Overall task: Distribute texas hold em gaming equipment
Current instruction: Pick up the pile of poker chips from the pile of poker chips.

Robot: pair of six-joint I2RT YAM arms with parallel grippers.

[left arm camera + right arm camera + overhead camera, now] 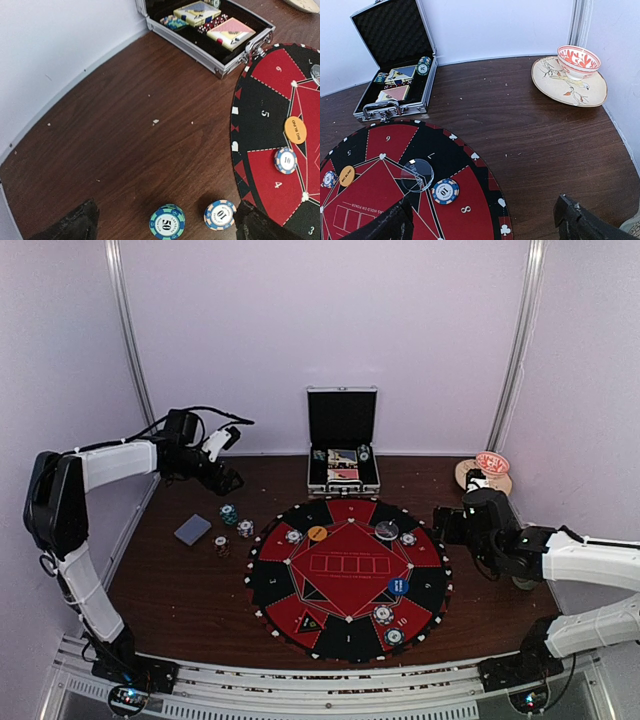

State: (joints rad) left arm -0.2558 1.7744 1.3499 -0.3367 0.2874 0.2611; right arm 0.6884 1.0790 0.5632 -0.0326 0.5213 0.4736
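Note:
The round red-and-black poker mat (345,575) carries several chips (383,614), an orange marker (317,533), a blue marker (398,586) and a clear disc (386,529). Left of the mat lie a teal chip stack (229,512), two more chips (245,528) and a grey-blue card deck (192,529). My left gripper (228,480) hangs open above that stack; in the left wrist view the gripper (166,207) frames the "50" stack (167,221) and a "10" chip (220,214). My right gripper (484,202) is open over the mat's right edge, near a "10" chip (445,191).
An open metal case (343,465) with card packs and chips stands behind the mat. A tan saucer (569,80) with a red-patterned cup (578,60) sits at the back right corner. White walls close in on three sides.

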